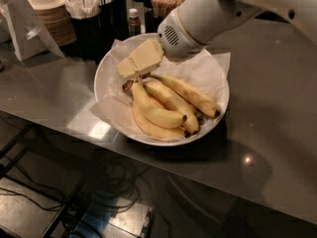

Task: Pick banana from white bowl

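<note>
The white bowl (106, 90), wide and lined with crinkled white paper, stands on the grey counter. Several bananas lie in it with their stems to the upper left. The plump yellow banana (154, 111) lies toward the front, and a thinner, orange-tinted one (192, 94) lies behind it. My gripper (128, 72), cream-coloured on a white arm coming from the upper right, hangs over the bowl's left part, just above the banana stems (130, 86). Nothing is lifted.
Stacked cream and brown paper bowls (47, 9), a black holder with packets (86, 11), a small bottle (132, 20) and a cup of wooden stirrers (166, 1) stand behind the bowl. The counter's front edge runs just below the bowl, with cables on the floor (99, 192).
</note>
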Robot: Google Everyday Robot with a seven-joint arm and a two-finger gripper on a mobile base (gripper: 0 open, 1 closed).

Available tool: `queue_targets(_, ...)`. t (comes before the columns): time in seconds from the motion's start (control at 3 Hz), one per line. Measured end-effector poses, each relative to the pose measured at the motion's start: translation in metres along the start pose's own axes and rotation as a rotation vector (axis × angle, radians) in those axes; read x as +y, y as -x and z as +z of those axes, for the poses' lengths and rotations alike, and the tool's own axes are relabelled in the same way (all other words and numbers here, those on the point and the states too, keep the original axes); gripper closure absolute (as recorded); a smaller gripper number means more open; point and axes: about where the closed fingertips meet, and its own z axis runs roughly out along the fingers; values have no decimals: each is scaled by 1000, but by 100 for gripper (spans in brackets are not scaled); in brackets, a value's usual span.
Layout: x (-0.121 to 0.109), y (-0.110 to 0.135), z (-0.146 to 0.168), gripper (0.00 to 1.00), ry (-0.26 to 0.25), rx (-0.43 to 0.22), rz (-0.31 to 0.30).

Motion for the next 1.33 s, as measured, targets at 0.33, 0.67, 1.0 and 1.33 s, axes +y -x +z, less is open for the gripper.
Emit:
queue_targets(0.33,0,0,0,0,0,-1,-1)
queue_targets(0.67,0,0,0,18,0,-1,-1)
queue_targets(1.0,0,0,0,42,0,-1,-1)
queue_targets(1.33,8,2,8,49,16,4,-21)
